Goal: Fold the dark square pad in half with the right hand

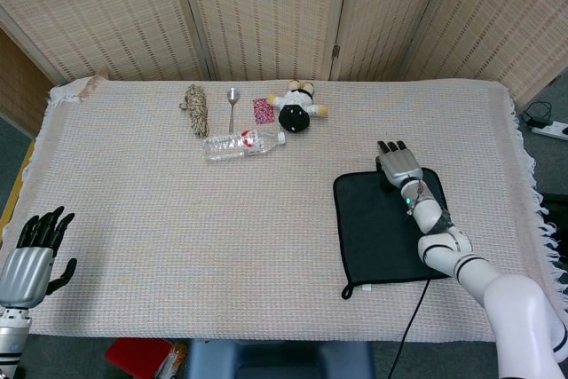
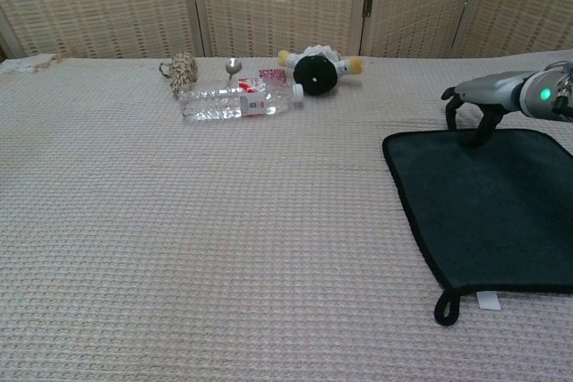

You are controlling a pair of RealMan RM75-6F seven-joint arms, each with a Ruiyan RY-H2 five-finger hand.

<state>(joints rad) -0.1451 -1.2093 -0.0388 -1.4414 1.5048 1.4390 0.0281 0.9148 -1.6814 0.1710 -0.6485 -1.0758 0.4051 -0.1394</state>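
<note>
Dark pad point(image 1: 382, 228) flat, right hand point(image 1: 398, 164) touching

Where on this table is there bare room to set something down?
Bare cloth spans from the left hand to the dark pad, below the water bottle. The far edge is crowded: rope bundle, spoon, plush toy. The right hand covers the pad's far edge.

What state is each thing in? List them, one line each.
dark pad: flat, unfolded
right hand: at the pad's far edge, fingers pointing forward past it
left hand: holds nothing, fingers apart
water bottle: on its side, cap on
plush toy: lying down
spoon: lying flat
rope bundle: coiled
</note>
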